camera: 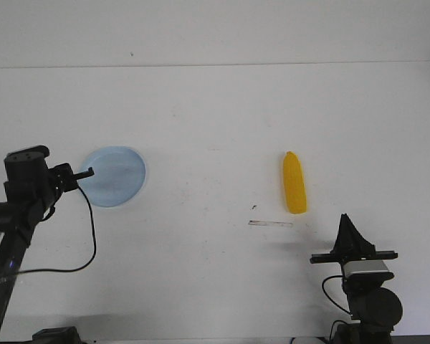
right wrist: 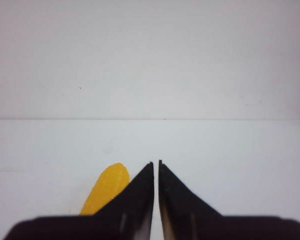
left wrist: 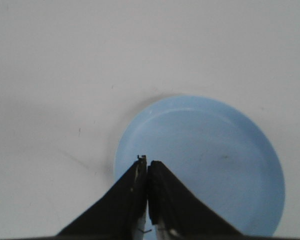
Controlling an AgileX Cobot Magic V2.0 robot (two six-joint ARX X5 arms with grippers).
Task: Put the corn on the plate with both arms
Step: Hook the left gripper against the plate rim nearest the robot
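At the far left of the front view, the left gripper (camera: 88, 172) hangs at the near-left rim of the plate (camera: 115, 175), its fingers (left wrist: 132, 195) pressed together with nothing between them. The plate is round, shallow and pale blue with a thin raised rim, and lies flat on the white tabletop (camera: 215, 122); in the left wrist view its bowl (left wrist: 210, 160) shows bare. A broad stretch of open tabletop separates the plate from the corn (camera: 294, 183), which lies well to the right, its tapered tip pointing toward the back wall (camera: 215, 32). The corn is smooth and bright yellow, resting alone with free room on every side. A thin dark mark (camera: 270, 223) sits on the surface just in front of it. The right gripper (camera: 347, 233) stands near the front edge, to the right of the corn and apart from it, fingers (right wrist: 177, 200) nearly closed and holding nothing.
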